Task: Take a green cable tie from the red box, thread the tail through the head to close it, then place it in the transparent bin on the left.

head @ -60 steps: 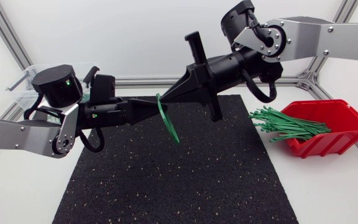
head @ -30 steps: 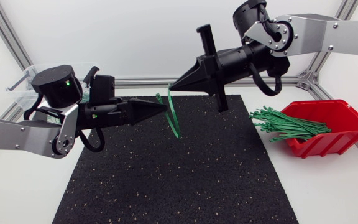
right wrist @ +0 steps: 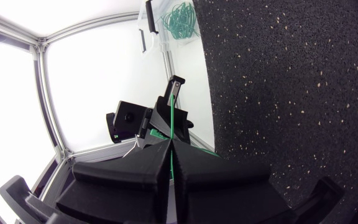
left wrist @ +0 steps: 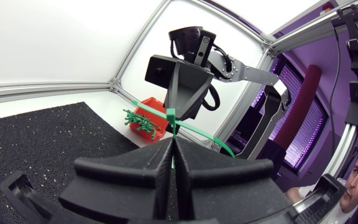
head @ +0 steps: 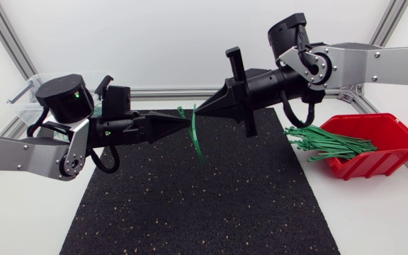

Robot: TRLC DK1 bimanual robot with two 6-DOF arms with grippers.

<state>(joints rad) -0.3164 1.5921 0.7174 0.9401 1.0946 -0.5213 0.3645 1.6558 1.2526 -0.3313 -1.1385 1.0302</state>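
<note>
Above the black mat (head: 204, 205) my two grippers meet tip to tip. My left gripper (head: 189, 122) is shut on a green cable tie (head: 197, 142), whose long end hangs down toward the mat. My right gripper (head: 197, 111) is shut on the same tie just above. In the left wrist view the cable tie (left wrist: 171, 116) rises from my left gripper (left wrist: 172, 142), with the right gripper (left wrist: 182, 93) right ahead. In the right wrist view a thin strand of the cable tie (right wrist: 173, 118) runs from my right gripper (right wrist: 170, 142) to the left gripper (right wrist: 159, 121).
The red box (head: 381, 152) at the right holds a bundle of green ties (head: 328, 142) that spills over its left rim. The transparent bin (head: 25, 99) stands at the back left behind my left arm; several closed ties lie in the bin (right wrist: 179, 17).
My right gripper drew back to the right, rose, then came down level onto the tie beside the left tip. The tie turned from slanted to nearly upright. The left arm stayed put.
</note>
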